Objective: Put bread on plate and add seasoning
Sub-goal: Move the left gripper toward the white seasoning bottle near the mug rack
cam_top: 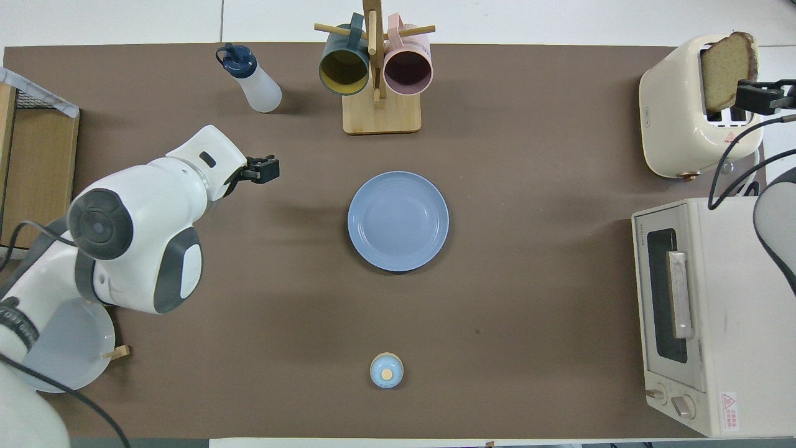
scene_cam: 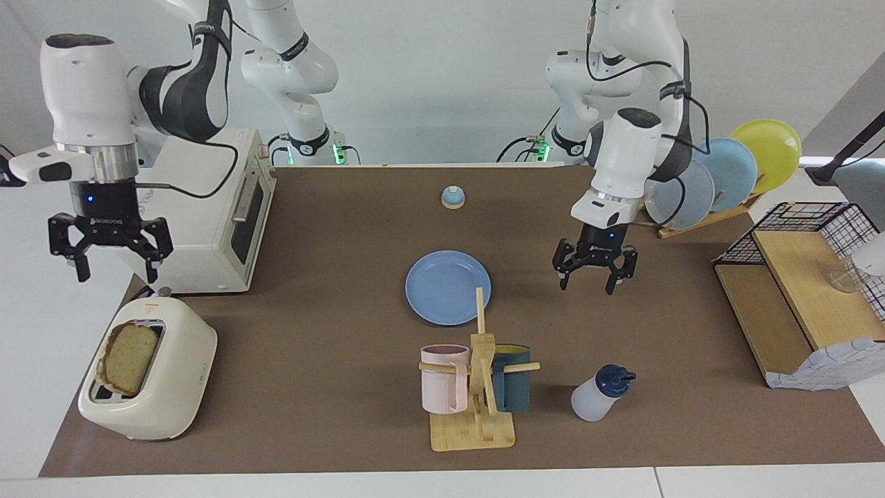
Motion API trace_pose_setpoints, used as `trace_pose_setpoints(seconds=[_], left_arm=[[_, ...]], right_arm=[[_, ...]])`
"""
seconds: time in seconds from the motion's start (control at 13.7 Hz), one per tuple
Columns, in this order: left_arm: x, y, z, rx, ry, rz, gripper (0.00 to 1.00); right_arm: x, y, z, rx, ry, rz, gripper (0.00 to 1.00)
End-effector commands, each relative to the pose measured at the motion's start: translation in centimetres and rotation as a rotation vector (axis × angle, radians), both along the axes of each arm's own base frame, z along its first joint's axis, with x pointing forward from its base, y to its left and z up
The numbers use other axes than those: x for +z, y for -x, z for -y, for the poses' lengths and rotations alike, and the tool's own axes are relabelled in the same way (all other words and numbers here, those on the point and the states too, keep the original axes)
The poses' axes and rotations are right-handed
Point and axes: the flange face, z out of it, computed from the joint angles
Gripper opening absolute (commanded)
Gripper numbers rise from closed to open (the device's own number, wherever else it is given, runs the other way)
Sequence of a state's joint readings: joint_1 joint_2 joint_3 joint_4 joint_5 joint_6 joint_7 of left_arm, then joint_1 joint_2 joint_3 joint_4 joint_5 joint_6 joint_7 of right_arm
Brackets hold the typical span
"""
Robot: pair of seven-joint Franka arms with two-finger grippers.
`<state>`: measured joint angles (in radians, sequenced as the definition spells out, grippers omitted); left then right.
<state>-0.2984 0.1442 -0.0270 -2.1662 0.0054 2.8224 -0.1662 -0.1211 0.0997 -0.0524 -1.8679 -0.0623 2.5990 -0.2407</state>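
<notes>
Bread (scene_cam: 129, 357) stands upright in the toaster (scene_cam: 148, 377) at the lower left of the facing view, just below the right gripper (scene_cam: 110, 250), which hangs empty with fingers spread. It looks light, soft and crumbly, so I would pinch its exposed upper crust gently. Mid-frame, the left gripper (scene_cam: 594, 270), also spread and empty, hovers over bare mat between the plate (scene_cam: 448, 287) and the seasoning (scene_cam: 600, 394) at lower right.

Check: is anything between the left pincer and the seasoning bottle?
No. In the overhead view only bare brown mat lies between the open left pincer and the seasoning bottle; the facing view agrees.
</notes>
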Motion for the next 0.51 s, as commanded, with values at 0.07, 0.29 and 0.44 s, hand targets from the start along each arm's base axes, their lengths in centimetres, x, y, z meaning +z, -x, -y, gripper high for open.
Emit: trace_pose_setpoints(seconds=[0.07, 0.29, 0.44], left_arm=[[-3.2, -1.5, 0.4, 0.018, 0.025, 0.066, 1.0], [-5.1, -3.0, -0.1, 0.039, -0.002, 0.096, 1.0], [-5.5, -4.6, 0.5, 0.112, -0.038, 0.127, 1.0]], right_arm=[[-3.2, -5.1, 1.5, -0.073, -0.132, 0.057, 1.0], [-4.8, -5.7, 2.2, -0.118, -0.217, 0.056, 1.0], [-4.9, -5.6, 2.2, -0.102, -0.21, 0.053, 0.7]])
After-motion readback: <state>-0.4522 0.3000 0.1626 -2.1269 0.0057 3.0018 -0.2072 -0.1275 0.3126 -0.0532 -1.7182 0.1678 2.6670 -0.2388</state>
